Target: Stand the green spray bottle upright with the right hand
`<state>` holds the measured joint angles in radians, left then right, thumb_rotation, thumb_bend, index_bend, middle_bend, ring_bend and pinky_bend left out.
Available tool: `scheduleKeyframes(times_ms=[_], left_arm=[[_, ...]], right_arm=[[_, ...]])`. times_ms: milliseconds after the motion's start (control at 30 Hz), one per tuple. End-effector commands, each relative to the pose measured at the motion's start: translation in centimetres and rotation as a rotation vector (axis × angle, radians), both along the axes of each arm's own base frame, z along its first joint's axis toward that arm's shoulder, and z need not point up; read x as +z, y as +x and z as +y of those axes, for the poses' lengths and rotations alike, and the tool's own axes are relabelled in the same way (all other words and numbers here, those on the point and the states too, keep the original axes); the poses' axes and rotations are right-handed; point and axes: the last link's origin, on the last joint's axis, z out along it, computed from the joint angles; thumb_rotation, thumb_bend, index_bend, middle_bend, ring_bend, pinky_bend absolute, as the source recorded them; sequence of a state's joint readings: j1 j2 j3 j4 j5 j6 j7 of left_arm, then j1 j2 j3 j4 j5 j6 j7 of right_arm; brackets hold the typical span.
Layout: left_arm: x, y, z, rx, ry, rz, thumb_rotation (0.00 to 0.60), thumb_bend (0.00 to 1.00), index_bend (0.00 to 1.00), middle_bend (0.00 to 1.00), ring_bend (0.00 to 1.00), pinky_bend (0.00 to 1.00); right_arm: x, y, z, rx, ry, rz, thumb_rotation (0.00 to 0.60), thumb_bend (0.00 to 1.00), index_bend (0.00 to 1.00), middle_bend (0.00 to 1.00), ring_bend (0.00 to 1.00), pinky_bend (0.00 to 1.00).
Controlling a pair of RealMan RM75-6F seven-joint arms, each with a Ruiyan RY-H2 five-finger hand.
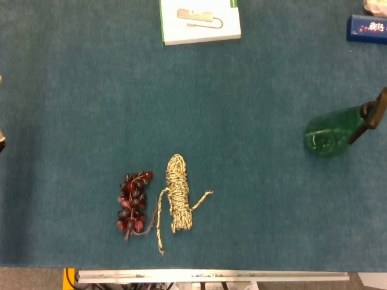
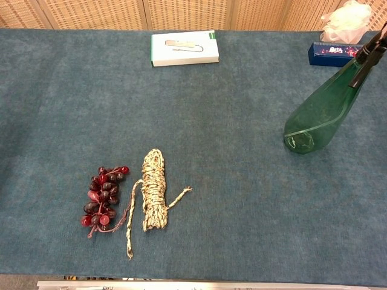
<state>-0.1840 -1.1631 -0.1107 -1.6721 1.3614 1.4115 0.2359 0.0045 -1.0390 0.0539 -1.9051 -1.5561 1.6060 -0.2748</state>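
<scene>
We see green spray bottle (image 2: 318, 109) standing on its base near the tabletop's right edge, black nozzle (image 2: 370, 51) at frame edge | neither hand visible, so we cannot tell their state

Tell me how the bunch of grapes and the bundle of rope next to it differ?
The grape bunch is dark red, a cluster of glossy round berries; the rope bundle is pale tan with dark flecks, coiled long and narrow. The grapes sit to the left of the rope. The rope has loose ends trailing out onto the cloth; the grapes show only a thin stem. Both lie flat on the blue tablecloth, close together, near its front edge.
</scene>
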Motion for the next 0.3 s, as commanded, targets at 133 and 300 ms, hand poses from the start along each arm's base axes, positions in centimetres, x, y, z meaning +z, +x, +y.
scheduleKeyframes(times_ms=[133, 300], left_arm=[[0.0, -0.01, 0.01, -0.001, 0.0, 0.0, 0.6, 0.9, 0.0, 0.0, 0.0, 0.34], [0.0, -0.02, -0.01, -0.001, -0.003, 0.004, 0.6, 0.9, 0.0, 0.0, 0.0, 0.34]], right_arm=[[-0.08, -0.19, -0.05, -0.021, 0.01, -0.003, 0.6, 0.02, 0.13, 0.18, 0.03, 0.21], [-0.26, -0.17, 0.04, -0.016, 0.016, -0.008, 0.6, 0.02, 0.13, 0.18, 0.03, 0.21]])
